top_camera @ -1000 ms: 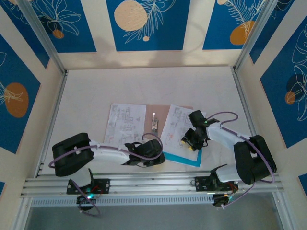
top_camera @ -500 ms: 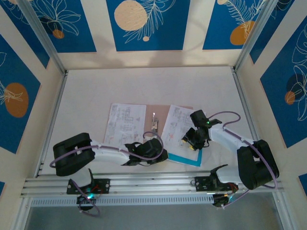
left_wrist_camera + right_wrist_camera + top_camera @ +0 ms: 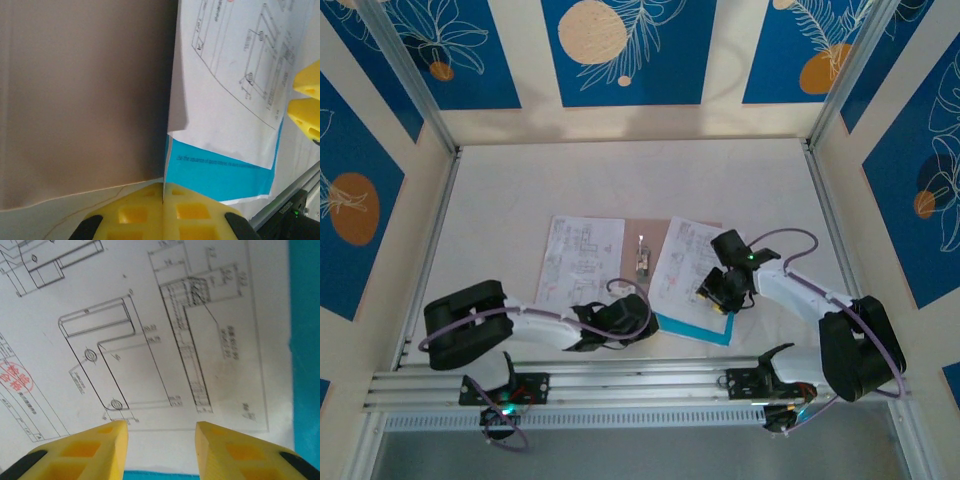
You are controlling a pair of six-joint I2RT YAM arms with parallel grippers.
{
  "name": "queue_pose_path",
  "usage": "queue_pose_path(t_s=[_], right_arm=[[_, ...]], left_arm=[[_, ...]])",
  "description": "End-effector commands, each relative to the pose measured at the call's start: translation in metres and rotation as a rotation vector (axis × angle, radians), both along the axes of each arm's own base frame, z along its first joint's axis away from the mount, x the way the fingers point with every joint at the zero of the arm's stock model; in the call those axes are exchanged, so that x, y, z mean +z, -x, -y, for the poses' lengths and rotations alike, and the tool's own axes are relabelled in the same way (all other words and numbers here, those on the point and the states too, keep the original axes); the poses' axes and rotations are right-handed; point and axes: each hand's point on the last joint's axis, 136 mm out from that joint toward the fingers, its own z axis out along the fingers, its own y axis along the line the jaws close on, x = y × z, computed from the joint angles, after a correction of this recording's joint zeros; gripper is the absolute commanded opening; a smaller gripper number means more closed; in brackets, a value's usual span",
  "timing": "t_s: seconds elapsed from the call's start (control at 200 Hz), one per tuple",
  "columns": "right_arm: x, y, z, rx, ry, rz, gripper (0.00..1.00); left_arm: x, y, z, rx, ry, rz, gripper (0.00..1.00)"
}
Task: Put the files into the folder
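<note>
Nearest the arm bases, at about six o'clock from the folder (image 3: 85, 100), the left gripper (image 3: 163, 192) has its yellow pads (image 3: 135, 215) pressed flat together, right where the folder's near edge meets a corner of the cyan sheet (image 3: 220, 172). Whether a thin edge is pinched between them cannot be told. Toward three o'clock, the right gripper (image 3: 160, 427) is over the skewed white drawing sheet (image 3: 680, 270) lying on the cyan one, its fingers partly spread with nothing between them. Whether it touches the paper is unclear. Farther out, the folder lies open with its metal clip (image 3: 642, 256) bare. Another printed sheet (image 3: 582, 258) rests at nine o'clock from the clip. The filing looks roughly half done: the papers need squaring and the cover is not closed.
</note>
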Motion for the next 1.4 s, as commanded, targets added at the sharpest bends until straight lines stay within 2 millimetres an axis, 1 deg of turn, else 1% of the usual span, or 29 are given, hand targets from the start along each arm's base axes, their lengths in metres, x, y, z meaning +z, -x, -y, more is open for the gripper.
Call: queue_pose_path(t_s=[0.0, 0.18, 0.355, 0.44, 0.53, 0.605, 0.655, 0.76, 0.825, 0.955, 1.055, 1.145, 1.24, 1.395], right_arm=[[0.013, -0.003, -0.001, 0.022, 0.029, 0.024, 0.41], [0.022, -0.007, -0.007, 0.044, 0.036, 0.044, 0.42], [0.027, -0.010, -0.012, 0.063, 0.042, 0.059, 0.42], [0.029, -0.013, -0.018, 0.077, 0.031, 0.071, 0.41], [0.029, -0.016, -0.027, 0.097, 0.022, 0.076, 0.42], [0.027, -0.020, -0.036, 0.114, 0.021, 0.075, 0.41], [0.026, -0.022, -0.042, 0.123, 0.018, 0.071, 0.41], [0.025, -0.025, -0.052, 0.143, 0.024, 0.062, 0.39], [0.024, -0.026, -0.054, 0.149, 0.029, 0.061, 0.39], [0.022, -0.025, -0.052, 0.146, 0.036, 0.060, 0.39], [0.020, -0.023, -0.050, 0.141, 0.043, 0.058, 0.39], [0.020, -0.022, -0.048, 0.138, 0.045, 0.057, 0.39], [0.022, -0.022, -0.047, 0.133, 0.043, 0.061, 0.40], [0.027, -0.023, -0.047, 0.136, 0.042, 0.072, 0.40]], left_arm=[[0.022, -0.010, 0.000, 0.054, 0.062, 0.065, 0.00], [0.018, -0.011, -0.006, 0.083, 0.096, 0.043, 0.00], [0.013, -0.011, -0.006, 0.085, 0.124, 0.017, 0.00], [0.011, -0.009, 0.002, 0.055, 0.131, 0.005, 0.00], [0.008, -0.006, 0.015, 0.013, 0.144, -0.018, 0.00], [0.002, -0.002, 0.026, -0.012, 0.159, -0.045, 0.00], [-0.001, -0.002, 0.029, -0.010, 0.172, -0.058, 0.00], [-0.005, -0.004, 0.021, 0.023, 0.161, -0.053, 0.00], [-0.003, -0.006, 0.015, 0.041, 0.149, -0.037, 0.00], [0.006, -0.011, 0.005, 0.072, 0.135, -0.003, 0.00], [0.012, -0.014, 0.001, 0.093, 0.148, 0.022, 0.00], [0.012, -0.014, -0.003, 0.105, 0.144, 0.026, 0.00], [0.010, -0.014, -0.006, 0.120, 0.156, 0.017, 0.00], [0.005, -0.012, -0.004, 0.115, 0.169, -0.001, 0.00]])
